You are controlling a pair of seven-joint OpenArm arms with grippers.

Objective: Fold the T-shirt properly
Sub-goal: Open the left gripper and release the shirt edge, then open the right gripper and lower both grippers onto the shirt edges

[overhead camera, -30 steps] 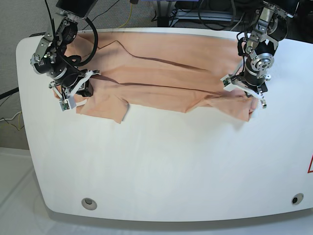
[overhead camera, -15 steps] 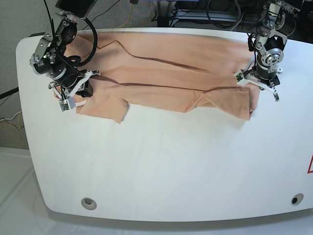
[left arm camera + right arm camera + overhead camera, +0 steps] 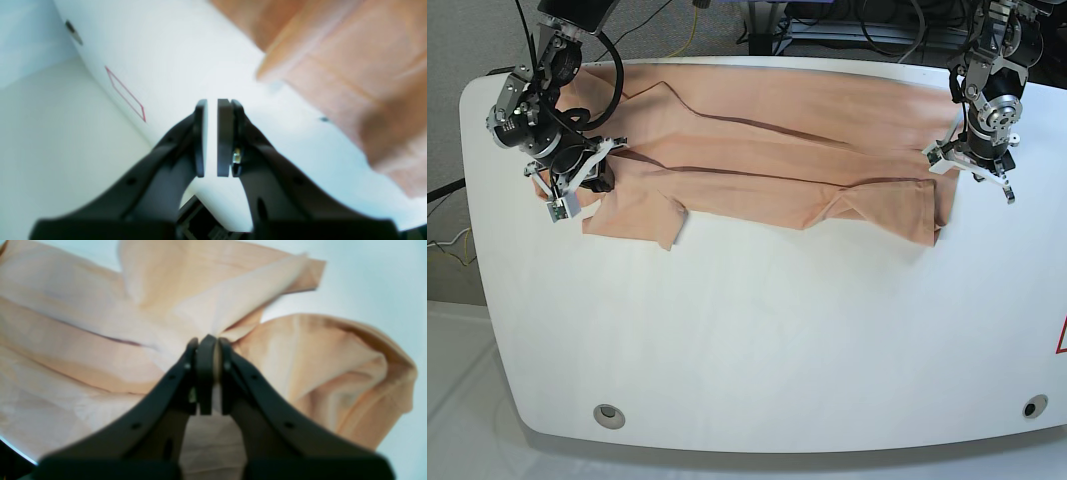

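The peach T-shirt (image 3: 777,150) lies across the far half of the white table (image 3: 757,330), its near edge folded back in a long strip. My right gripper (image 3: 587,185) is at the shirt's left end. In the right wrist view it (image 3: 207,340) is shut on a pinched fold of the shirt (image 3: 83,323). My left gripper (image 3: 972,172) hovers just off the shirt's right end. In the left wrist view it (image 3: 212,103) is empty over bare table, its jaws a narrow gap apart, with the shirt (image 3: 350,60) at the upper right.
Two round holes (image 3: 608,414) (image 3: 1031,407) sit near the table's front edge. A red mark (image 3: 1061,335) is at the right edge and also shows in the left wrist view (image 3: 125,93). Cables and equipment (image 3: 827,25) lie behind the table.
My left gripper has moved right and away from the shirt's right end; that end now lies flat. My right gripper keeps its hold and has shifted slightly.
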